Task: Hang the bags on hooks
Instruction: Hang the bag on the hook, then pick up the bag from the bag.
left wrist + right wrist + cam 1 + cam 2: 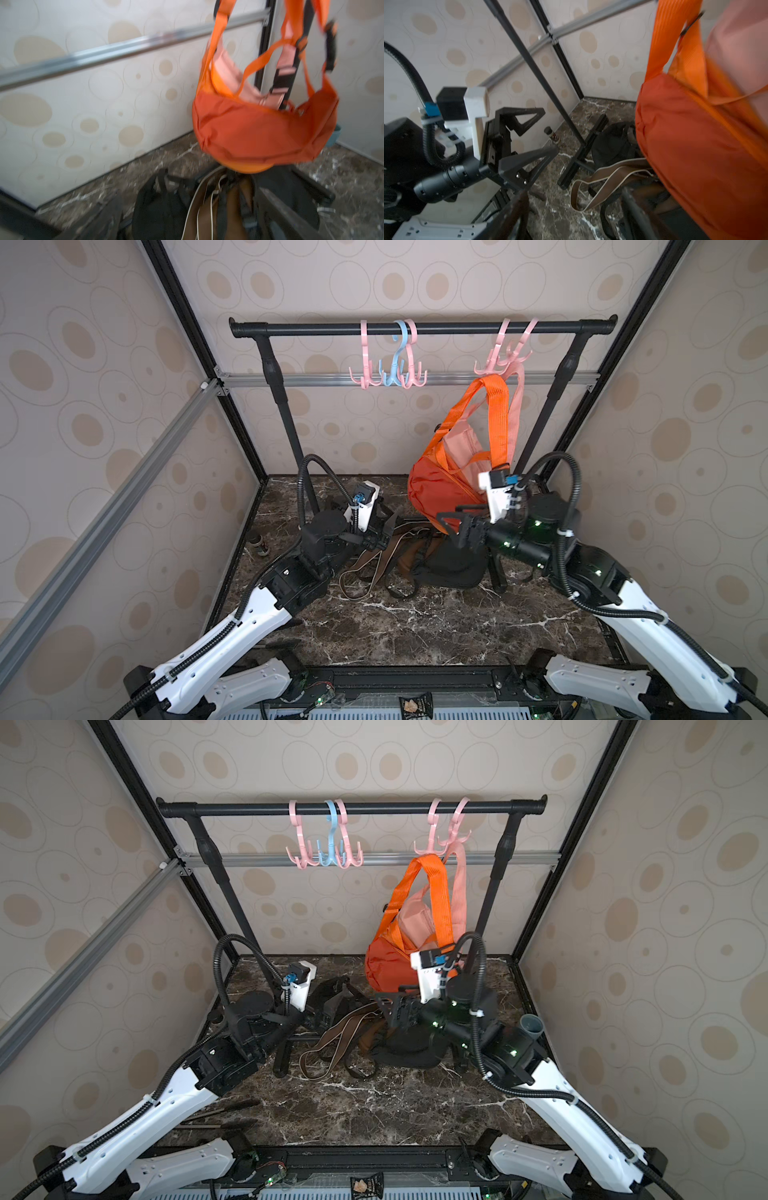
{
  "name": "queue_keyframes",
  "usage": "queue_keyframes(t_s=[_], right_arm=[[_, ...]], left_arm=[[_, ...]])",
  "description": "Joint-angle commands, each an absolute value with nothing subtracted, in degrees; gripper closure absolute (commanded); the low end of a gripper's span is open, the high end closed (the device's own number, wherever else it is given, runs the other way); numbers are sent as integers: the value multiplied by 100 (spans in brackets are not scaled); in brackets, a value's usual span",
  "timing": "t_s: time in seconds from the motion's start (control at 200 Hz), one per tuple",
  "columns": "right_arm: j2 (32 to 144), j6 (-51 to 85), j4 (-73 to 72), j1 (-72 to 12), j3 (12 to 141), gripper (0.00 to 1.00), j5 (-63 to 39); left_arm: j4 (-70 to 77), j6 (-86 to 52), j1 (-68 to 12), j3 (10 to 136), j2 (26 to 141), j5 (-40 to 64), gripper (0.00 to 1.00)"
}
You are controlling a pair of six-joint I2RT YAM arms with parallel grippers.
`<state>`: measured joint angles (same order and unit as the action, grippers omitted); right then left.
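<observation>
Top views | marble tabletop (415, 626) | spotted wallpaper (415, 281) | left end effector (550, 129), right end effector (446, 526) spread

A brown bag (415, 560) lies mid-table (415, 626), its looped straps (332, 1040) spilling toward the front edge. A black bag (455, 568) sits touching it on the right, and a second black bag (332, 990) lies just behind the straps. A small bottle (258, 542) stands at the left edge. A grey-blue cup (532, 1026) stands at the right edge. A snack packet (415, 705) rests below the front edge.
</observation>
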<state>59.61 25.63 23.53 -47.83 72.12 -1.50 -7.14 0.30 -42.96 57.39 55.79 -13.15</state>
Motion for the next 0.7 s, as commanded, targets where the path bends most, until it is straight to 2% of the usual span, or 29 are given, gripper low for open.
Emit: queue_keyframes(t_s=[0.0,0.145,0.29,0.455,0.695], right_arm=[[6320,2815,2108,-5282,6376,29,300],[7193,3235,1187,-5709,5699,31,-207],[8419,3476,576,-5909,5718,34,-405],[9467,3700,154,-5921,5811,35,-239],[10439,3692,299,-5908,6112,36,481]], left_arm=[[-522,-198,-4237,5070,5142,-1702,0],[-296,-208,-4231,4551,4630,-2170,0],[22,-96,-4219,4270,4324,-2958,0],[266,-46,-4219,4000,3927,-3517,0],[351,16,-4221,3902,3805,-3546,0]])
